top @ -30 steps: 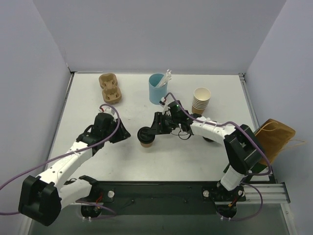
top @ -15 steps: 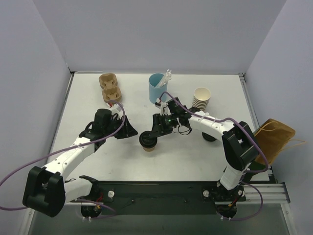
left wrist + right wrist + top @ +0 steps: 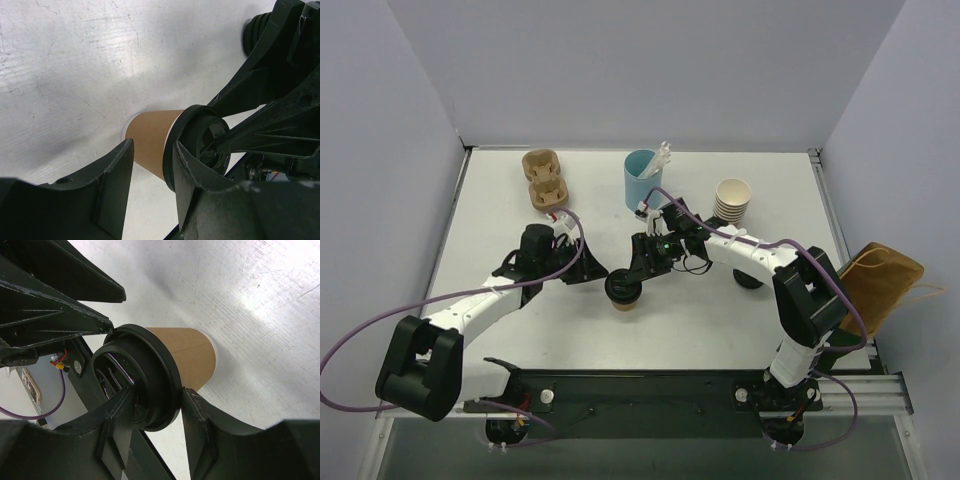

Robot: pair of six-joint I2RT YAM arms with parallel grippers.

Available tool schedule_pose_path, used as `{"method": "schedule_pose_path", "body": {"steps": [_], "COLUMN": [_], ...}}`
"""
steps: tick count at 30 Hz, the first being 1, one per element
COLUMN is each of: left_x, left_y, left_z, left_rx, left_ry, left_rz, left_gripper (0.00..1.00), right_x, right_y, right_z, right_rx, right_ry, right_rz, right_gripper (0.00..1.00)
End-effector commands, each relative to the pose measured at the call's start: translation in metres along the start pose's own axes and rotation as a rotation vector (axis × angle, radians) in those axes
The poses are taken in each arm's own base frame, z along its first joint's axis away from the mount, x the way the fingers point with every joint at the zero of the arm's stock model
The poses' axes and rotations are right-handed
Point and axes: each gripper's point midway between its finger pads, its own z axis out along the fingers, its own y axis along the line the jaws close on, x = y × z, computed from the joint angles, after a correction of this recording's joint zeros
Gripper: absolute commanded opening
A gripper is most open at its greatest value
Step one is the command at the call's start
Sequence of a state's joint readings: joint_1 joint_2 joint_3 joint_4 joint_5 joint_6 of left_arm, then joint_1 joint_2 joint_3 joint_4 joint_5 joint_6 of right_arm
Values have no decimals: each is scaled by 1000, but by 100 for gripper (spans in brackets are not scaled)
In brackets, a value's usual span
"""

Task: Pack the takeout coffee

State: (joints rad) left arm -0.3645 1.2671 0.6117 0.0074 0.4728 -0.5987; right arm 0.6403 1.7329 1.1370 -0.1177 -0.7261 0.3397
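Note:
The takeout coffee (image 3: 623, 291), a tan-brown paper cup with a round black lid, stands on the white table near its middle. My right gripper (image 3: 633, 270) comes in from the right and is shut on the lid's rim; in the right wrist view the fingers (image 3: 197, 412) pinch the lid (image 3: 150, 380) from both sides. My left gripper (image 3: 596, 275) is open just left of the cup. In the left wrist view its fingers (image 3: 117, 170) stand apart, with the cup's brown wall (image 3: 150, 135) showing between the tips and the right-hand tip close against the lid.
A brown moulded cup carrier (image 3: 545, 180) lies at the back left. A light-blue cup with white sticks (image 3: 641, 178) and a stack of cream paper cups (image 3: 731, 205) stand at the back. A tan paper bag (image 3: 882, 282) hangs off the table's right edge.
My left gripper has moved right, from well left of the cup to right beside it. My right gripper has kept its hold on the lid, barely shifting.

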Motion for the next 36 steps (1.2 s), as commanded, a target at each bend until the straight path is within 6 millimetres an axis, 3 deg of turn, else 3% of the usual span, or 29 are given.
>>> {"method": "schedule_pose_path", "body": {"steps": [1,7,21,27,36], "left_x": [-1,11,11,25,59], "left_y": [-1,8,-6,21,82], "left_z": [5,3,-4,4,-7], "left_rx": [16,-36,28,-78,-410], "left_ry": [-19,-12,-18,24,78], "left_rz": [18,11,0,-63,-129], "left_gripper": [46,44,44,40,39], "right_x": [10,12,9,10,29], "right_y": [-8,-17,-19,-21,-53], "right_z": [2,1,-1,0,8], "right_rx": [26,46,42,48,76], "right_ry": [51,41,28,25,12], "right_rz": [16,37,43,48,112], "right_gripper": [40,40,40,39,39]}}
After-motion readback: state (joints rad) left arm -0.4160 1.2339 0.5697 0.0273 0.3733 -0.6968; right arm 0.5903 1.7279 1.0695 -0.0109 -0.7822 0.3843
